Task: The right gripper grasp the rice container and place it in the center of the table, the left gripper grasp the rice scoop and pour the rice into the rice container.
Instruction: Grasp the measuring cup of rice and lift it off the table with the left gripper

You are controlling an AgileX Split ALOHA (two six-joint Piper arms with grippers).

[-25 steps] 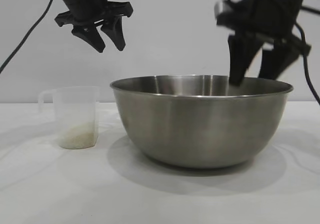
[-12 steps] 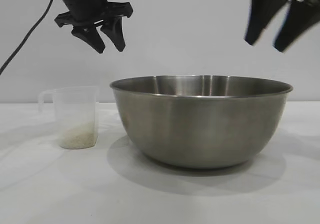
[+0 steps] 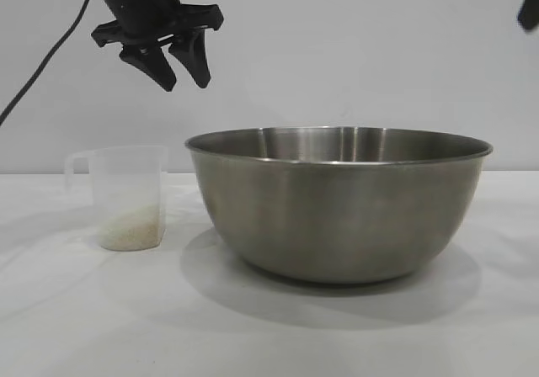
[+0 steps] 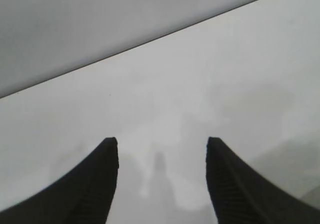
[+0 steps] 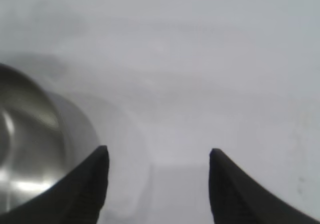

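A: Where did the rice container (image 3: 338, 202) sit?

B: It stood upright on the white surface (image 3: 269, 335), filling the centre and right of the exterior frame, with its rolled rim level. Part of its steel wall also showed at the left edge of the right wrist view (image 5: 30, 149).

A: And the rice scoop (image 3: 126, 196)?

B: It stood upright at the left of the exterior frame, just beside the bowl but apart from it, with its loop handle turned toward the left edge. The rice (image 3: 130, 228) lay as a low heap in its bottom.

A: What about the left gripper (image 3: 181, 74)?

B: It hung in the upper left of the exterior frame, above the gap between scoop and bowl, well clear of both. Its fingers (image 4: 95, 184) were spread apart and held nothing; only bare surface showed between them in the left wrist view.

A: The right gripper (image 5: 157, 154)?

B: In the exterior view only a dark sliver showed at the upper right corner. Its wrist view showed its two fingers (image 5: 87, 189) parted with nothing between them, the bowl off to one side and not touched
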